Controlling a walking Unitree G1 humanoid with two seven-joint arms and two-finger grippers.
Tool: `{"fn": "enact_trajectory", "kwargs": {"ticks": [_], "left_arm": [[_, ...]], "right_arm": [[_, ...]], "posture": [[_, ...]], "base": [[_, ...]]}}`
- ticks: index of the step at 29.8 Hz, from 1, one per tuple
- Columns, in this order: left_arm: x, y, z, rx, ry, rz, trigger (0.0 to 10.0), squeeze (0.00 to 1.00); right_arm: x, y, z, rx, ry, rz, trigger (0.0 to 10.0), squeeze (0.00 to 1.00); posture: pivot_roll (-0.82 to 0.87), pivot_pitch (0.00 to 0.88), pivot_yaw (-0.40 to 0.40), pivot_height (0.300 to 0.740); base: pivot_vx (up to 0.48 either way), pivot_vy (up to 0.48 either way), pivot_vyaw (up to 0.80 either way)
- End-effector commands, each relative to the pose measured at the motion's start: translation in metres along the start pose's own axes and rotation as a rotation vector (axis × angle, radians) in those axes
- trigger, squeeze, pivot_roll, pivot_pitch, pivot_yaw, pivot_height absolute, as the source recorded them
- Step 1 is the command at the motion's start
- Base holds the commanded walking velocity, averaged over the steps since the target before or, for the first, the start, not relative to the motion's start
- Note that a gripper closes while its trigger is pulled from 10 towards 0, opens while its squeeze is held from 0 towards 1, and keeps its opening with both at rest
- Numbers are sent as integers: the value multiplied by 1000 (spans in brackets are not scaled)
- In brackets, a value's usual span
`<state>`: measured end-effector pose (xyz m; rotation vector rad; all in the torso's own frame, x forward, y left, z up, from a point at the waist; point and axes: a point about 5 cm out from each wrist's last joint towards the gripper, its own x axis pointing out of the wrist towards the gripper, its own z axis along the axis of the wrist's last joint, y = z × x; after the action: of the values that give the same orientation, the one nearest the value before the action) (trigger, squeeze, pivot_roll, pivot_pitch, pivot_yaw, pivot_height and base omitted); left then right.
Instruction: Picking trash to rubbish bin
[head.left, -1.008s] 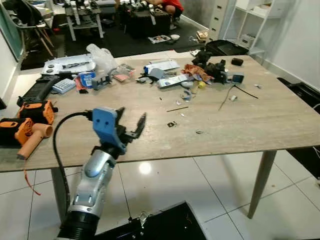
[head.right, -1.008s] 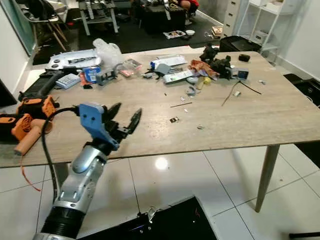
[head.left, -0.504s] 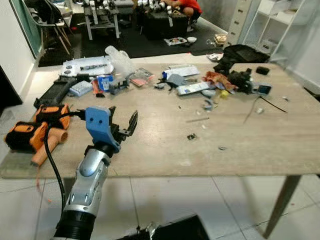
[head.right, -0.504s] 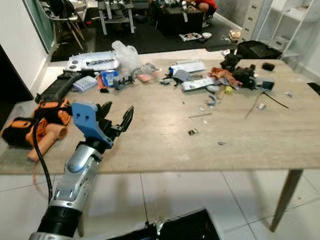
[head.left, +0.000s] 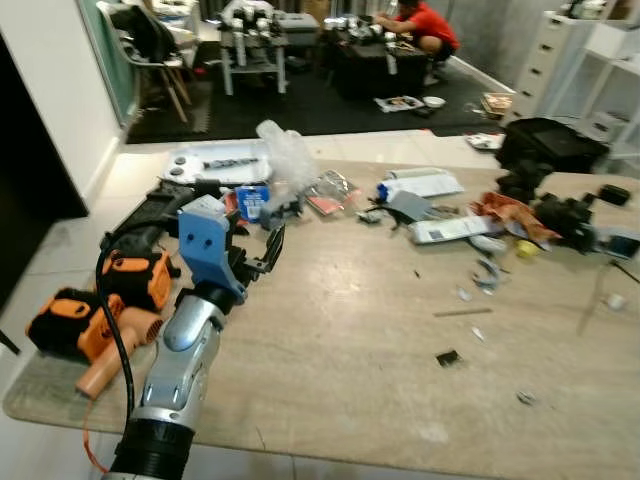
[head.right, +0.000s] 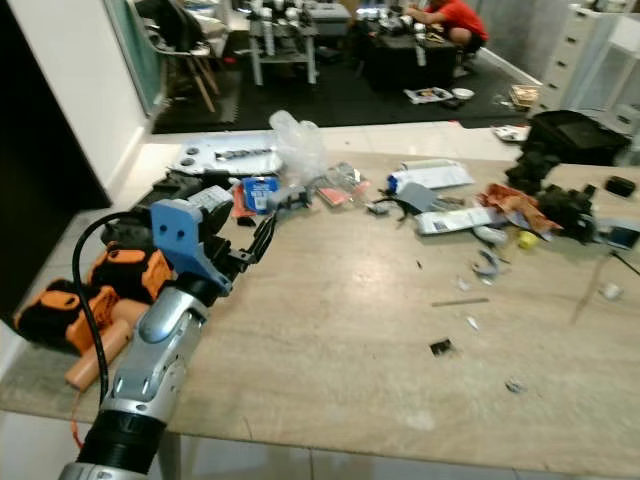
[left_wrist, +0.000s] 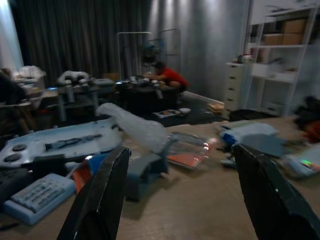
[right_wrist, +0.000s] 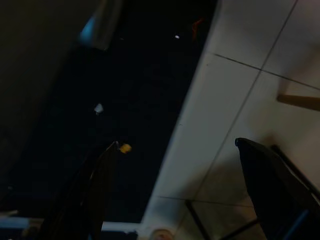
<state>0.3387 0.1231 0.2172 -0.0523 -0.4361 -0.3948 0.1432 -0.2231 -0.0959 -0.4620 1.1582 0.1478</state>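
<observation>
Reaching step: left pincer (head.left: 258, 256) released, raised over the surface (head.left: 350, 340) at near left. Trash, a clear bag (head.left: 287, 152) and wrappers (head.left: 329, 192), just beyond at far left. Right pincer (right_wrist: 175, 195) released, idle over floor. Next calls for extending forward onto the bag.

Pale wood-grain table (head.left: 380, 370); orange-and-black power tools (head.left: 95, 310); blue-capped silver arm, black-fingered left gripper (head.left: 262, 250); clear plastic bag (head.left: 285, 150) ahead.

L arm raised, claw spread; R arm hanging idle.
L claw (head.left: 258, 252) sits at end of silver forearm w/ blue wrist block, reaching fwd over near-left part of tabletop (head.left: 360, 390), fingers apart, nothing between them. R claw (right_wrist: 175, 195) points down at floor, fingers wide apart, empty.
</observation>
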Motion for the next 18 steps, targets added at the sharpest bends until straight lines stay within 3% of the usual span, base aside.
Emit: {"fn": "enact_trajectory", "kwargs": {"ticks": [1,7,14,18], "left_arm": [[2,-4,5,17,-21,-8,10000,0],[7,4,9,70,-34,11,10000,0],[21,6,19,133,-60,-59,10000,0],[33,4,24,221,-60,-90,10000,0]], "right_arm": [[-1,2,-11,3,32,7,10000,0],[-1,3,-12,-1,36,10,10000,0],[-1,6,-13,0,36,14,10000,0],[-2,10,-17,3,43,21,10000,0]], "posture": [[-109,182,12,740],[-110,176,13,740],[-116,179,25,740],[-122,200,39,740]], "base": [[0,0,0],[0,0,0],[0,0,0],[0,0,0]]}}
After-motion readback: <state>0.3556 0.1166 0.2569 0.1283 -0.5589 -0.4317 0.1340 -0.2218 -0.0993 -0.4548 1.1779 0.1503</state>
